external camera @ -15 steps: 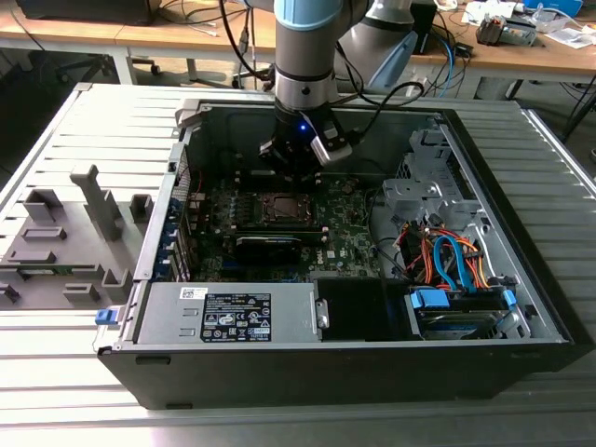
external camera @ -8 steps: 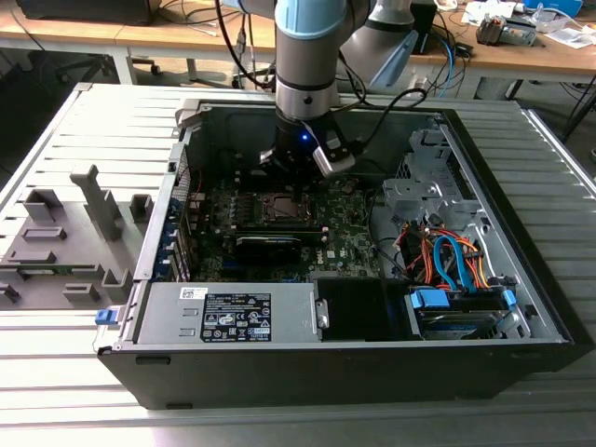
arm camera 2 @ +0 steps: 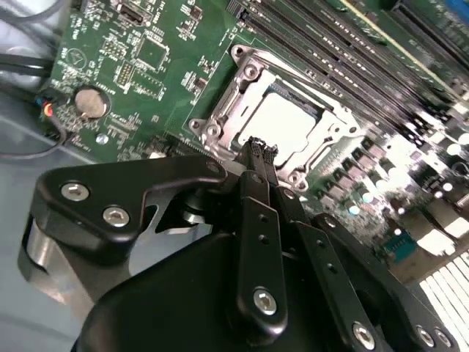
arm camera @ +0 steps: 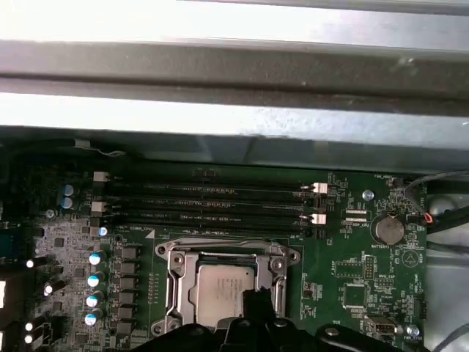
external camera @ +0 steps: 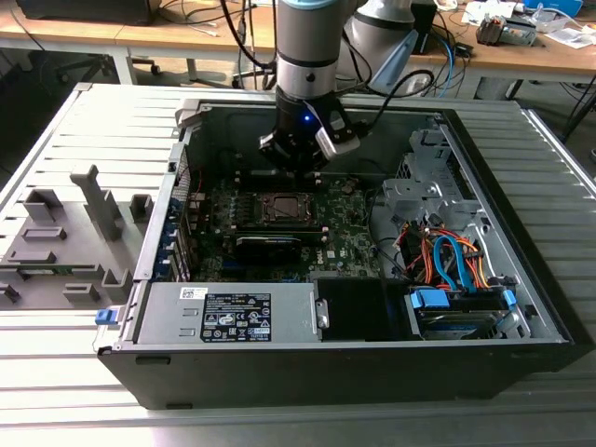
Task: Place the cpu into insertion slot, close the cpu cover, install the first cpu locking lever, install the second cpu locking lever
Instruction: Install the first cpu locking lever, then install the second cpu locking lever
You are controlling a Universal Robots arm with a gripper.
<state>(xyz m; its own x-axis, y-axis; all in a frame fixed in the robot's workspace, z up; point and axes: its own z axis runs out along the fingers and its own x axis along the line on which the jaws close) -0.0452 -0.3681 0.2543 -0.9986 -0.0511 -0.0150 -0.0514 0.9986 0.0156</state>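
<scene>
The cpu (arm camera 2: 282,121) lies in the slot (arm camera 2: 220,110) with the cover (arm camera 2: 333,136) shut over it, at mid-frame in the exterior view. The gripper (arm camera 2: 262,150) hangs just above its edge, fingers pinched together, empty.

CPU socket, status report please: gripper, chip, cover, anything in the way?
Gripper shut, holding nothing, tips just over the cpu cover. Cpu seated in the insertion slot, cover down around it. Nothing in the way.

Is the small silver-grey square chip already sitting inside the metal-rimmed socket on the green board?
Yes, the silver-grey chip lies flat inside the metal-rimmed socket.
</scene>
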